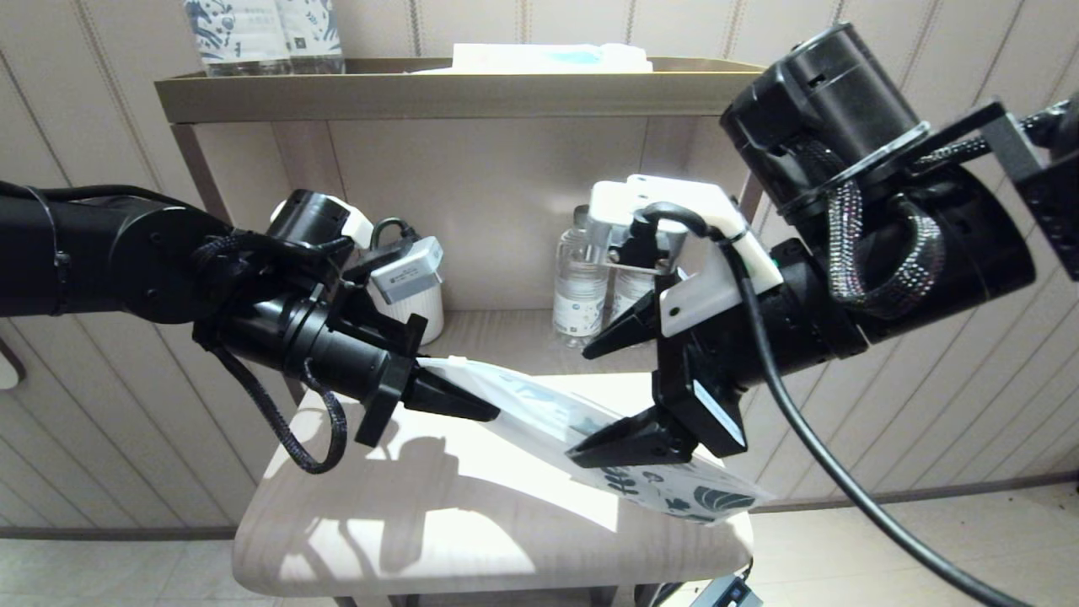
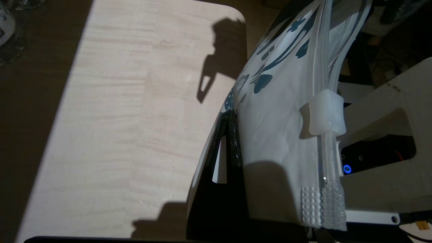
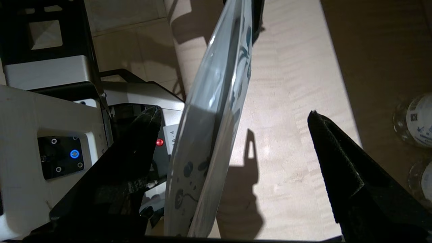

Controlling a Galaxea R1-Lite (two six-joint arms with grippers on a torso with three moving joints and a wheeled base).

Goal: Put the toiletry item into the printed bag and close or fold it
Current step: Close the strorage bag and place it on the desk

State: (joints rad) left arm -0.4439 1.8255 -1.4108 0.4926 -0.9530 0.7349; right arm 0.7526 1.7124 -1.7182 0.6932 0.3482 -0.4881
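Right gripper [image 1: 620,396]: nearest the head camera, jaws spread wide astride the printed bag [image 1: 590,438], not pinching it.
Left gripper [image 1: 485,410]: jaws clenched on the bag's plain end, holding it above the bench [image 1: 405,523].
Printed bag: tilted, leaf-print end lower, at the bench's right edge.
Toothbrush [image 2: 329,162]: seen against the bag's translucent film; inside or behind, cannot tell.
Water bottles [image 1: 582,287]: on shelf behind.

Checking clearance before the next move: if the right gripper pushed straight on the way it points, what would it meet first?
Probably the printed bag, which stands between the right gripper's open jaws; beyond it lies the pale table. Depth is unclear.
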